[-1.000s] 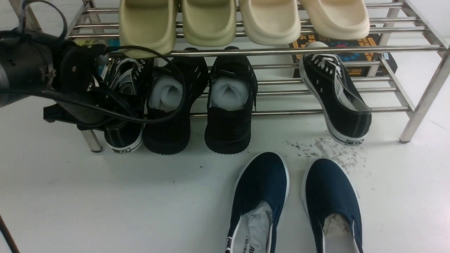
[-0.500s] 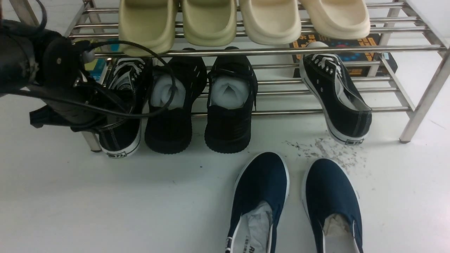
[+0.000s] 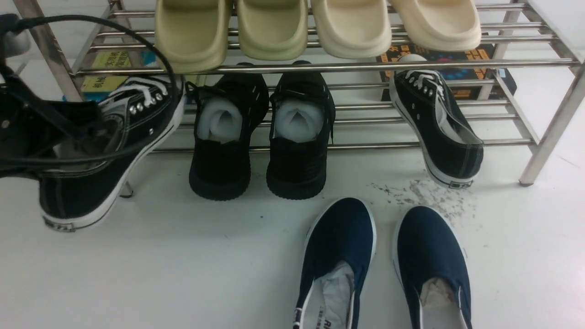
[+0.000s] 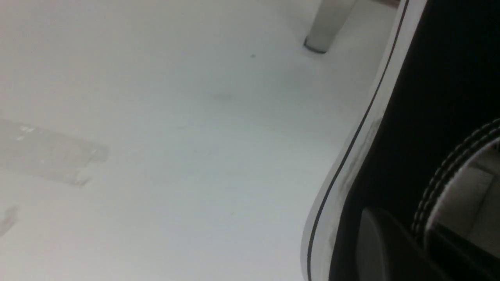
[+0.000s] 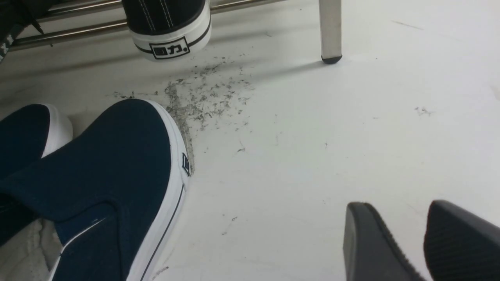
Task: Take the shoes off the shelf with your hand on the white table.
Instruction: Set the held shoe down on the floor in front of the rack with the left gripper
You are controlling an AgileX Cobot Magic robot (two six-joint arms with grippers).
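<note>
Left fingers [image 4: 375, 249] clamped tight on collar of left-hand sneaker [image 3: 105, 151]. Sneaker tilted, heel out over worktop [image 3: 183, 265], toe by shelf [image 3: 365, 67] left end. Right-hand sneaker [image 3: 438, 128] on lower tier, heel overhanging. Right fingers [image 5: 367, 242] apart, empty, above worktop.

Item: black canvas sneaker [image 3: 91, 155], formerly at the left end of the lower tier. We record it drawn out of the shelf [image 3: 320, 67], shifted leftward and nearer to us, and now tilted heel-low over the white table [image 3: 183, 256]. The left gripper [image 3: 59, 135], clamped at its collar, has withdrawn with it to the frame edge. Yellow-green booklets [image 3: 103, 68] behind are newly exposed.
</note>
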